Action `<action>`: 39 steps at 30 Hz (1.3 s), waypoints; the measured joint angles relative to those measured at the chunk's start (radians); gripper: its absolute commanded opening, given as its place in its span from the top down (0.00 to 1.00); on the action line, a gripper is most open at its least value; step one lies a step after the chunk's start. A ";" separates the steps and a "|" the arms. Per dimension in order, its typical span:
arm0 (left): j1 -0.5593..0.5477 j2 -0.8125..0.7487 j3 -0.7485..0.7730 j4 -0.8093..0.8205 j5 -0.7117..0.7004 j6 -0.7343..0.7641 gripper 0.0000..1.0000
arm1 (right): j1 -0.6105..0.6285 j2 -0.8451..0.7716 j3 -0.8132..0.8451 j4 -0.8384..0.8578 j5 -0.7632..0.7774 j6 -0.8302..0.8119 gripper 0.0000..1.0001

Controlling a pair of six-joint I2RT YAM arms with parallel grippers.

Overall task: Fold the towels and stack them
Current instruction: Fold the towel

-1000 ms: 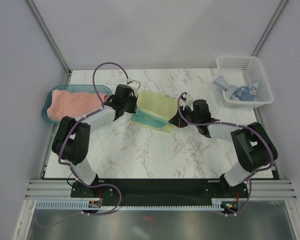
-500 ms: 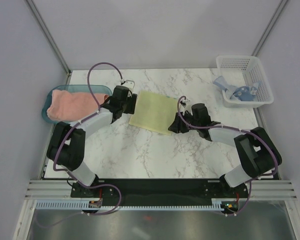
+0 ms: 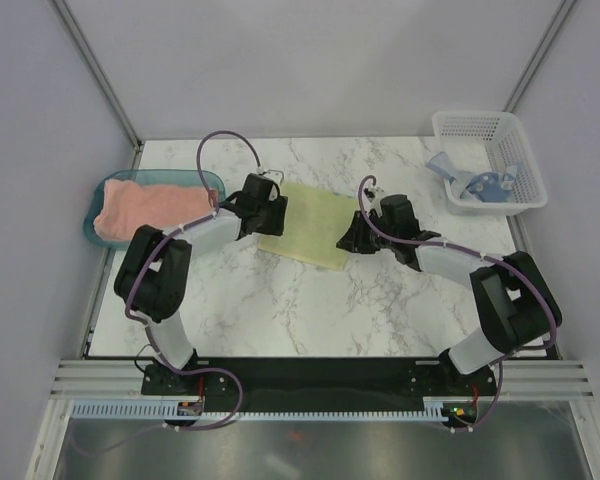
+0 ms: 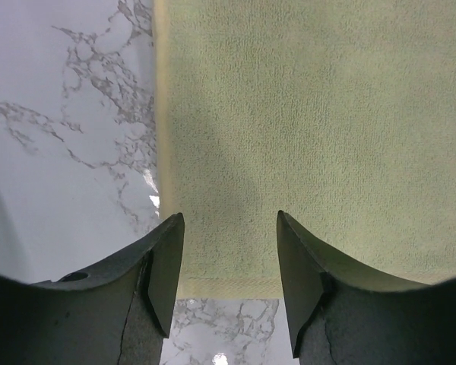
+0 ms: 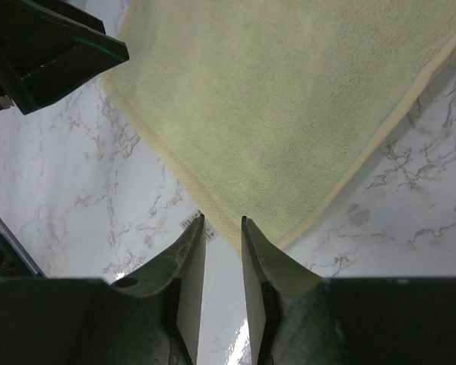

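Closing now, you would pinch only air above the centre-frame yellow towel (image 3: 310,222); left gripper (image 4: 229,228) stands wide, right gripper (image 5: 223,226) narrow, both empty.

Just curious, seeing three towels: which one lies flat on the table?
The pale yellow towel, flat on the marble table. The pink towel sits folded in the teal tray; the blue towel is bunched in the white basket.

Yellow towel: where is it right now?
Top view: the yellow towel lies flat mid-table, between the left fingers and right fingers, right of the teal tray.
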 measured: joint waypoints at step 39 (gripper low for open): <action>0.146 0.467 0.708 -0.250 0.209 -0.146 0.64 | -0.136 0.530 0.601 -0.143 0.031 -0.068 1.00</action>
